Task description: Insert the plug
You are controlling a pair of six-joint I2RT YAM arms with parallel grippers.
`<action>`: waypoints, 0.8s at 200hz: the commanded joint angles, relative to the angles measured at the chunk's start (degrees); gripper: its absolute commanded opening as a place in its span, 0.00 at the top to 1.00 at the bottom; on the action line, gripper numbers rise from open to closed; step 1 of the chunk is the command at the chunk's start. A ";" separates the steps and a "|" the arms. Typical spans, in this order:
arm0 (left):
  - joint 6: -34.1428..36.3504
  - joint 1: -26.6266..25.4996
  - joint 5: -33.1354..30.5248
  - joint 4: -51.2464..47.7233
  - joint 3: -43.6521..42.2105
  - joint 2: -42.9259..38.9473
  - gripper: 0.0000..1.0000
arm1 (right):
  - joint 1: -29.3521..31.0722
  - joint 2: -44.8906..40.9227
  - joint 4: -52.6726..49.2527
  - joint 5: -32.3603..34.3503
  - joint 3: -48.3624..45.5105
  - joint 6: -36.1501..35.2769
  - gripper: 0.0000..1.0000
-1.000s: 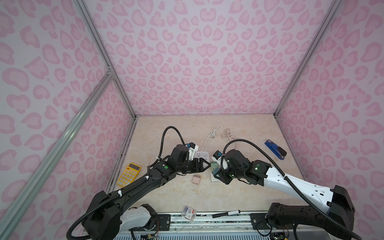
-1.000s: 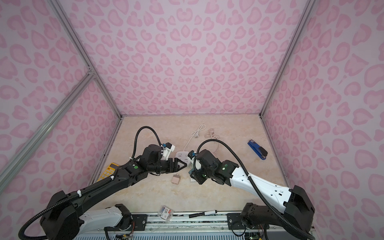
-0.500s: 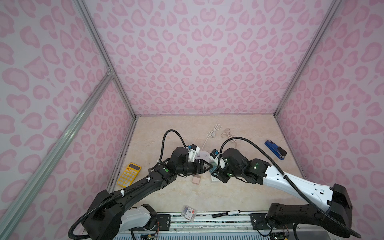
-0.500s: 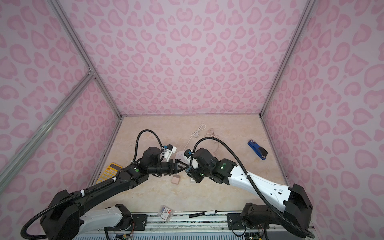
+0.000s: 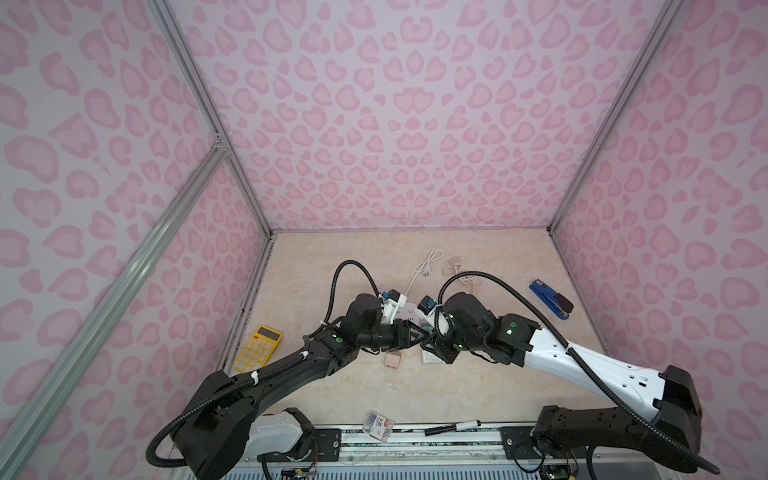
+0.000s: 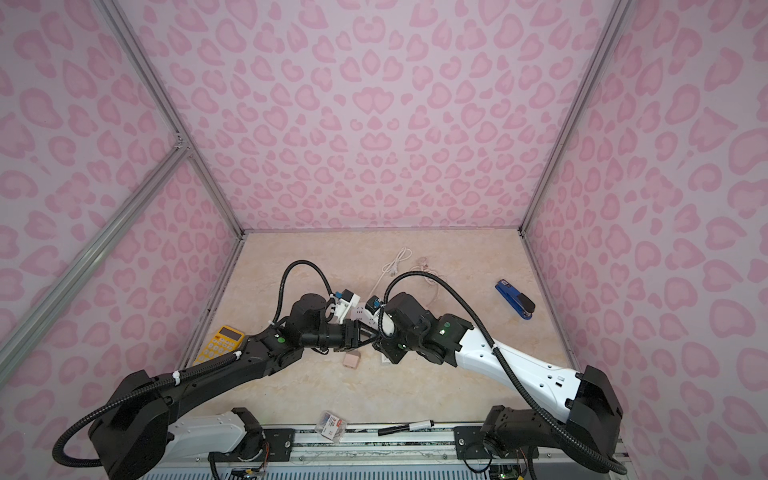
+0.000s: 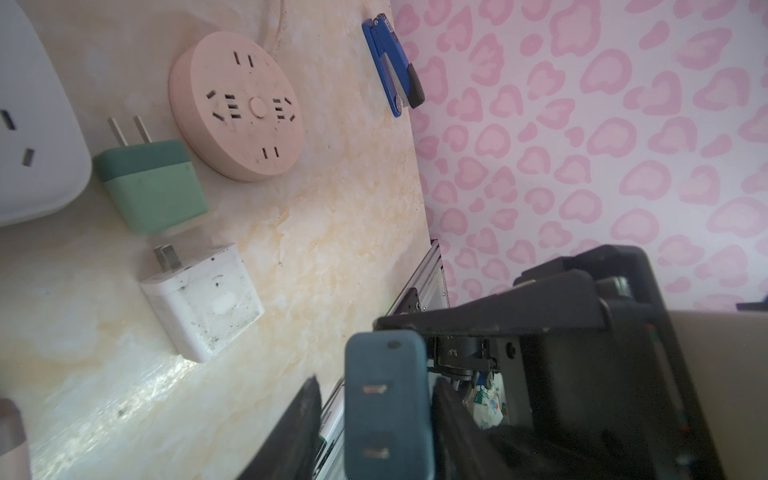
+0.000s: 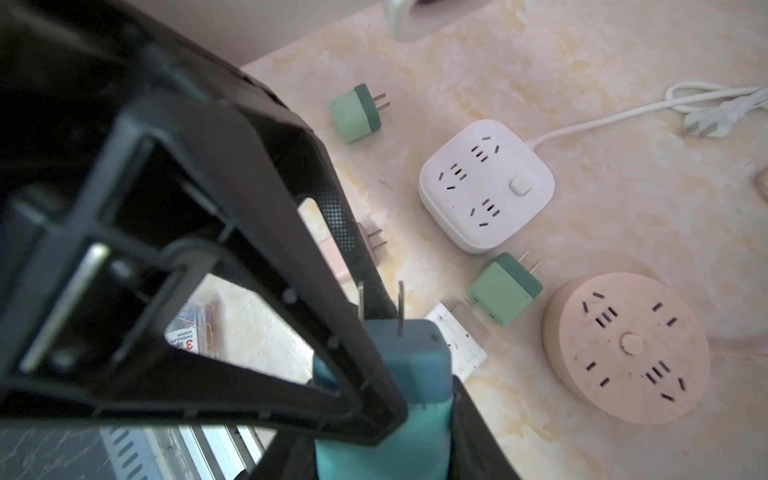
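the two tools meet nose to nose above the middle of the table point(image 5: 395, 395), the left tool point(image 5: 417, 332) reaching in from the left and the right tool point(image 5: 432, 344) from the right. the plug point(image 8: 405, 361), dark teal at the pronged end and lighter teal below, is up off the table between them. the right tool is clamped on its lighter body, a finger on each side, with the two prongs pointing away from that wrist camera. in the left wrist view the plug shows its pronged face end-on. the left tool's fingers point(image 7: 303, 419) stand close on either side of the dark end. a thin sliver of background shows beside one finger, so whether they have a real bite on it i can't tell

on the table below lie a square white power strip point(image 8: 486, 185) with its cord running off and a round pink socket point(image 8: 627, 347) near it. a green charger point(image 8: 505, 289) lies between them, a scuffed white charger point(image 7: 201, 299) just beside that, and a second green charger point(image 8: 355, 113) off on its own. a small pink adapter point(image 5: 392, 360) sits just in front of the tools. a yellow calculator point(image 5: 258, 348) lies by the left wall and a blue stapler point(image 5: 550, 299) by the right wall. a marker point(image 5: 453, 427) and a small box of paper clips point(image 5: 378, 424) lie at the front edge of the table
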 commanded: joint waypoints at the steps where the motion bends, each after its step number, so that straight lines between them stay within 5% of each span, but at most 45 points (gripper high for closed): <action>1: -0.18 0.02 0.74 2.34 0.29 0.65 0.60 | 0.16 0.24 1.00 -0.32 0.29 -0.37 0.81; 45: -1.63 -0.04 1.32 4.82 -0.29 1.53 0.72 | 0.12 0.58 2.38 -0.10 -0.08 0.00 0.81; 69: -1.31 -0.02 0.60 3.69 -0.03 1.80 0.97 | 0.09 0.63 3.59 0.48 -0.49 0.86 0.68; 112: 2.05 0.38 -3.03 -1.20 2.59 2.03 0.97 | -2.23 -3.22 9.25 1.14 -4.91 4.17 0.29; 160: -7.05 4.51 -4.08 5.94 4.56 4.38 0.97 | -8.26 -13.25 16.64 2.80 -12.07 8.55 0.22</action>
